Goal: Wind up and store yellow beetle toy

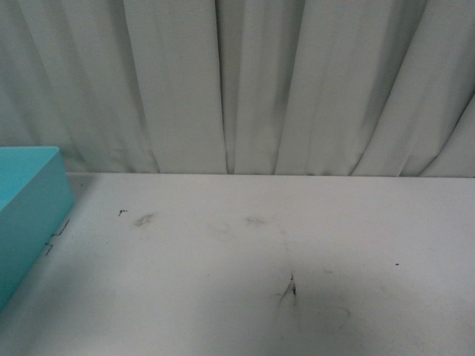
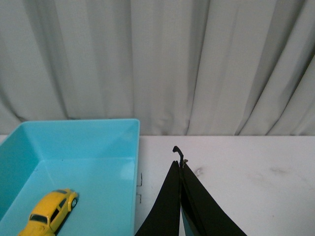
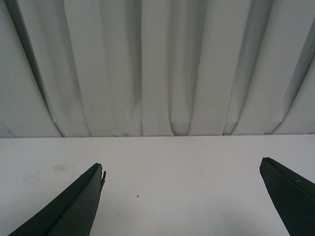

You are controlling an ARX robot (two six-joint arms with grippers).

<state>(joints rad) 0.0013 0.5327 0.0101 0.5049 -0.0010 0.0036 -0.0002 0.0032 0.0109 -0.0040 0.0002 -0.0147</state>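
Scuffed white table point(image 1: 297, 245) fronts grey curtain point(image 1: 260, 81); left gripper point(image 2: 180, 167) closed, right gripper point(image 3: 182, 172) spread wide.

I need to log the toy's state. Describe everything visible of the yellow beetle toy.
The yellow beetle toy is a small glossy car, seemingly plastic, with a rounded body, dark windows and one visible black wheel with a silver hub. It sits upright on the floor of the turquoise box, angled diagonally, its lower end cut off by the picture edge. Only the box floor touches it.
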